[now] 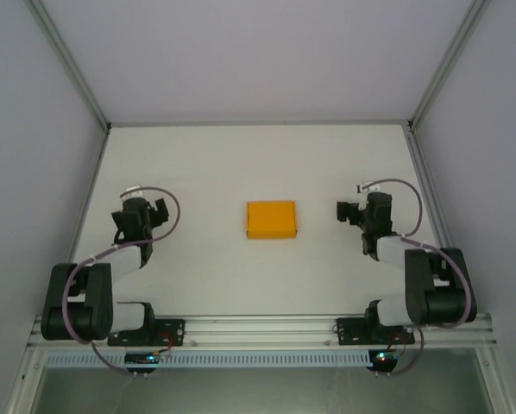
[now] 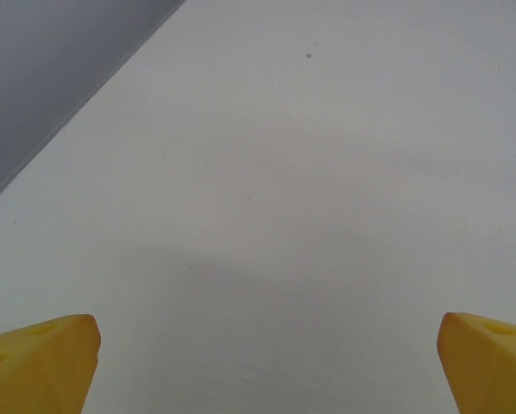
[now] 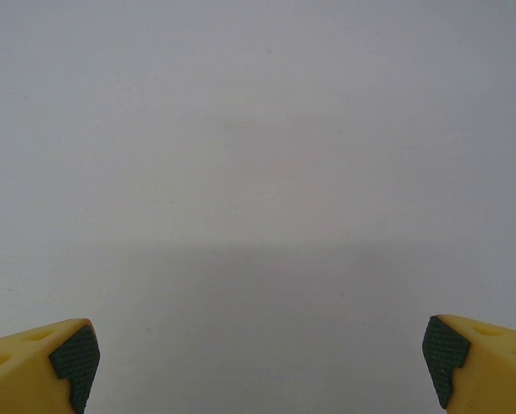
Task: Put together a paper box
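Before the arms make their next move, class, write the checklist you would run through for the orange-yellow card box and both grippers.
1. The orange-yellow thin card paper box lies on the white table, midway between the arms: ok.
2. The left gripper, yellow-fingered, stands open with nothing between its fingers: ok.
3. The right gripper stands open, holding nothing: ok.
4. Both grippers are apart from the box, one on each side: ok.
5. Whether the box's flaps are folded: cannot tell.
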Controlling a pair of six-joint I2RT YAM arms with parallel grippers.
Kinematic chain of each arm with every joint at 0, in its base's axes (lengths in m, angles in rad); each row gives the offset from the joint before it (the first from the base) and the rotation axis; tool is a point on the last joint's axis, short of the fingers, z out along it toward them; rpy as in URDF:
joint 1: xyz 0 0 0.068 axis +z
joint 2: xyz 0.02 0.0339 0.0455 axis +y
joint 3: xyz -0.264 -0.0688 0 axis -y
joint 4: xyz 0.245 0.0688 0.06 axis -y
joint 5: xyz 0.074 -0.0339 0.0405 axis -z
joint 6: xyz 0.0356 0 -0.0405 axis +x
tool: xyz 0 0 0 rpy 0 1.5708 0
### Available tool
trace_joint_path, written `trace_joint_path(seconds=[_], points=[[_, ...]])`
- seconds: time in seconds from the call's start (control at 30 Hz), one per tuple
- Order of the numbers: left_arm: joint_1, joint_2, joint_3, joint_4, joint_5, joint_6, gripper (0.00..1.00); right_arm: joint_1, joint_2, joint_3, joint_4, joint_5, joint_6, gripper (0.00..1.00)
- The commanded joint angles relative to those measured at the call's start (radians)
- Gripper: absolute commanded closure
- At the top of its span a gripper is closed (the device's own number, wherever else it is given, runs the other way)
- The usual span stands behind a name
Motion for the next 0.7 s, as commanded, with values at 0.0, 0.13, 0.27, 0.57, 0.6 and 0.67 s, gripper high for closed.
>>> trace_joint_path(seconds=[0.0,0.13,0.27,0.57,0.6,0.67], points=[[0.005,0.029,-0.001,0.171,0.042,0.042,0.00,-0.008,0.066,-0.081,0.356,-0.071,-0.015,0.01],[0.005,0.063,-0.004,0.246,0.061,0.117,0.00,-0.021,0.146,-0.131,0.521,-0.157,-0.003,0.01],[0.035,0.236,-0.097,0.603,0.164,0.146,0.00,-0.051,0.149,-0.035,0.344,-0.168,0.036,0.01],[0.038,0.234,-0.025,0.456,0.137,0.128,0.01,-0.064,0.150,-0.026,0.326,-0.132,0.057,0.01],[0.039,0.229,-0.023,0.441,0.138,0.128,0.00,-0.063,0.150,-0.025,0.332,-0.133,0.057,0.01],[0.037,0.233,-0.024,0.452,0.137,0.128,0.00,-0.063,0.150,-0.026,0.329,-0.133,0.057,0.01]])
